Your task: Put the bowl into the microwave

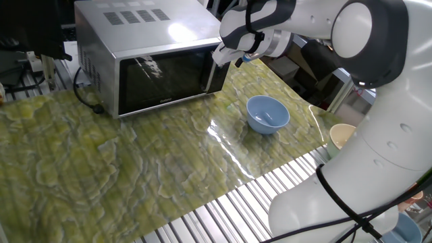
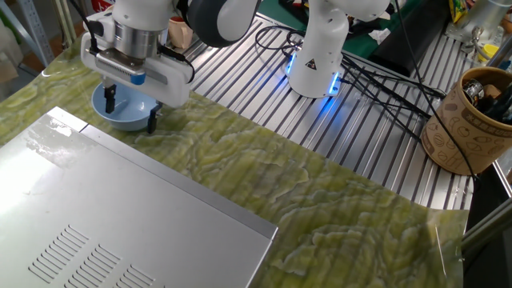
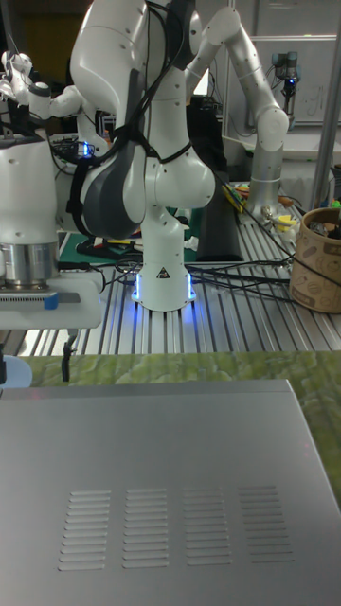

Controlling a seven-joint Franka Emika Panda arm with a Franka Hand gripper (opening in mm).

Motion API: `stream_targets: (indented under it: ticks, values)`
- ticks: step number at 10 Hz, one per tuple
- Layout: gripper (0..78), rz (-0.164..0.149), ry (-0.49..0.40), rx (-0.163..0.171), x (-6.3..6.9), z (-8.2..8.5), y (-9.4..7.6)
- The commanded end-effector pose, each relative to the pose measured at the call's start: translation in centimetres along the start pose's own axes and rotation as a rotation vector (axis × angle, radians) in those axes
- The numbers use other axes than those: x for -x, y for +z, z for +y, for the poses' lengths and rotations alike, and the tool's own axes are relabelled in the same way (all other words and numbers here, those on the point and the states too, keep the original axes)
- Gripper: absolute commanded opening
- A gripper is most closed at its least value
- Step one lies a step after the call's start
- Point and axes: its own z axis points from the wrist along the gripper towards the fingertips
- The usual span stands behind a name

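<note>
1. Bowl (image 1: 268,114): light blue, upright on the green marbled mat (image 1: 135,169), at 4 o'clock from the microwave (image 1: 148,54), apart from it.
2. Gripper (image 2: 130,111): fingers partly open, empty, hanging above the bowl (image 2: 124,112); one fingertip (image 2: 110,100) at 9 o'clock, the other at 3 o'clock.
3. Microwave: door closed, vent slots on top.
4. Brown cup (image 2: 468,120): on the ribbed table at 3 o'clock.
</note>
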Motion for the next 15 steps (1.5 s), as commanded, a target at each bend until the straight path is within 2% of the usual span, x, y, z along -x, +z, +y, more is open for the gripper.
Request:
stream_targets:
  ticks: [1, 4, 6, 8, 9, 10, 11, 13, 15]
  values:
    - [77.3, -0.081, 0.026, 0.095, 1.7, 1.5, 1.6]
    - [77.3, -0.085, 0.024, 0.094, 1.9, 1.6, 1.8]
    - [77.3, -0.071, 0.002, 0.001, 2.2, 0.8, 1.4]
    - [77.3, -0.059, -0.017, -0.027, 2.7, -0.2, 1.0]
    - [77.3, -0.045, -0.039, -0.094, 3.0, -1.2, 0.7]
    - [77.3, -0.042, -0.045, -0.116, 3.2, -1.6, 0.5]
    - [77.3, -0.043, -0.036, -0.098, 3.2, -1.7, 0.5]
    - [77.3, -0.043, -0.030, -0.091, 3.1, -1.4, 0.6]
    - [77.3, -0.028, -0.004, -0.008, 2.8, -0.7, 0.9]
